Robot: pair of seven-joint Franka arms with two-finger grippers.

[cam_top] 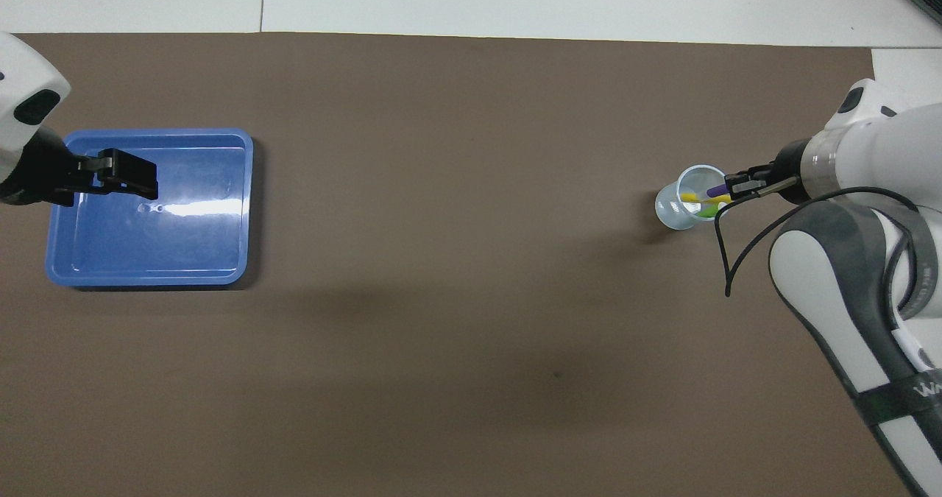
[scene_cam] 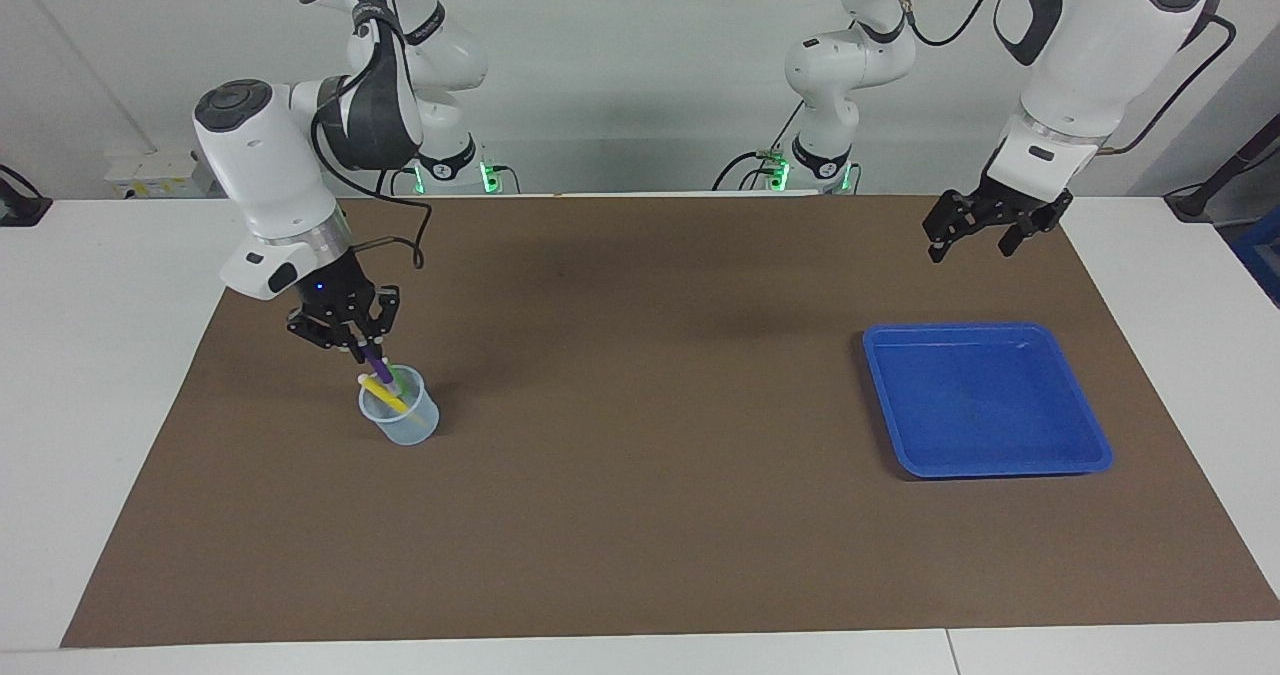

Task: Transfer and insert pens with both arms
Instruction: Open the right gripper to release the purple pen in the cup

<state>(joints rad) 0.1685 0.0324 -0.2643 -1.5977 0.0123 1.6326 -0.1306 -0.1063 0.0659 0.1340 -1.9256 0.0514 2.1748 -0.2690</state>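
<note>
Right gripper (scene_cam: 352, 340), left of frame in the facing view, grasps the purple pen (scene_cam: 378, 363), tip apparently inside the clear cup (scene_cam: 400, 418) with the yellow pen (scene_cam: 385, 396) and green pen (scene_cam: 397, 380). Lower it straight before you release. Left gripper (scene_cam: 968, 232) waits unclenched above the blue tray (scene_cam: 1085, 425).

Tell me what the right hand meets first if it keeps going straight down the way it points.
Likely the clear plastic cup directly beneath the right hand, which grips the purple marker pen.
</note>
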